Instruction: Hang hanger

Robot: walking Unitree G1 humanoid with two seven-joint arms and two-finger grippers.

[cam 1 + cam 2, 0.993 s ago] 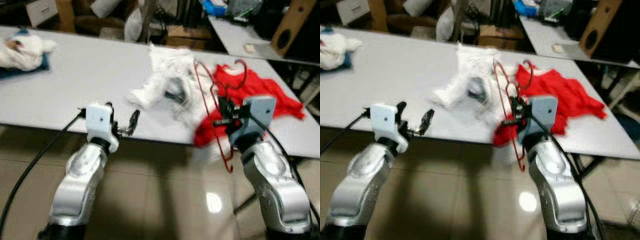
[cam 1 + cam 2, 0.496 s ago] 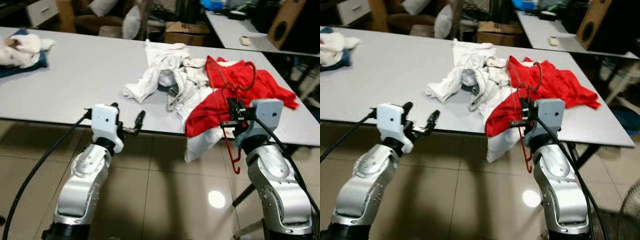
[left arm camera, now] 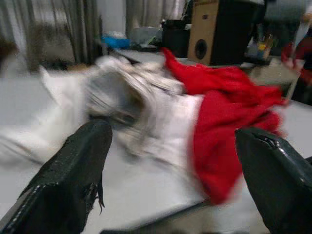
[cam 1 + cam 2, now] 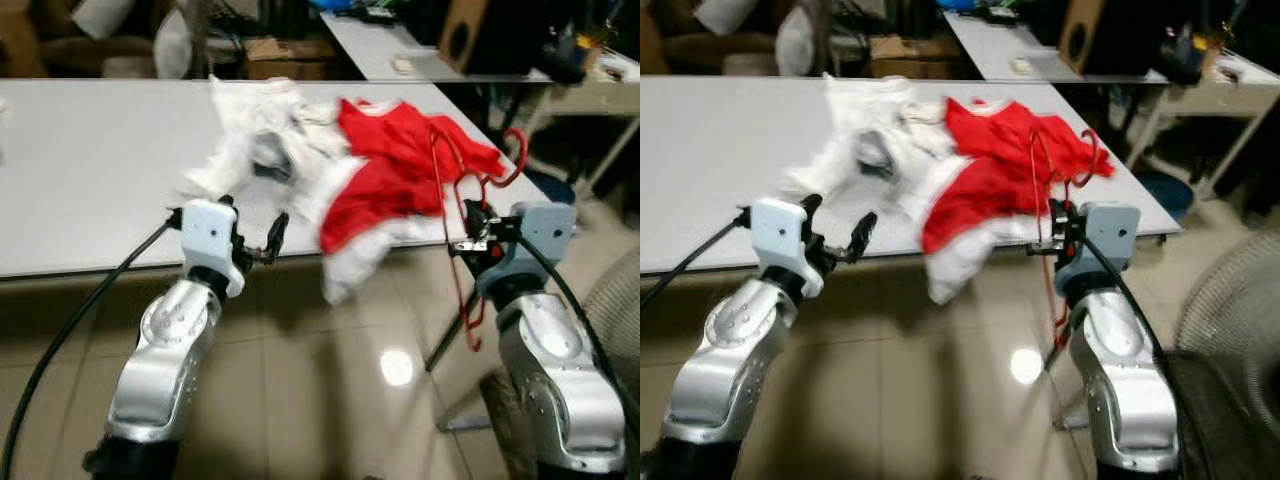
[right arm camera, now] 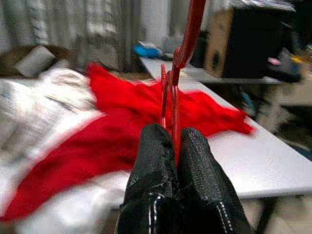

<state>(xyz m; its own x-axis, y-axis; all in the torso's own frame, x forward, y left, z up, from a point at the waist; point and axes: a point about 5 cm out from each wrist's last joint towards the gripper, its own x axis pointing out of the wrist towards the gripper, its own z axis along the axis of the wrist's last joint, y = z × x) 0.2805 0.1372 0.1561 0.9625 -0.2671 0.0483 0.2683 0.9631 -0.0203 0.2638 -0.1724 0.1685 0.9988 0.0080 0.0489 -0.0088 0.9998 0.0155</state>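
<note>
A red wire hanger (image 4: 462, 232) stands upright at the table's right front corner, with my right gripper (image 4: 470, 240) shut on its frame. Its hook (image 4: 513, 152) curls out to the right above the gripper. In the right wrist view the hanger (image 5: 181, 53) rises from between the two closed fingers (image 5: 155, 170). A red garment (image 4: 400, 160) with white trim lies on the table behind it and droops over the front edge. My left gripper (image 4: 258, 240) is open at the front edge, left of the garment, holding nothing; its fingers (image 3: 73, 170) are spread wide in the left wrist view.
A white garment (image 4: 262, 135) is heaped on the grey table (image 4: 90, 160) next to the red one. A second table (image 4: 385, 45) and a speaker (image 4: 462, 35) stand behind. A fan (image 4: 1230, 330) sits on the tiled floor at the right.
The camera has swung to the right, so the table and clothes have shifted left in view. My right gripper still grips the hanger; my left gripper stays open.
</note>
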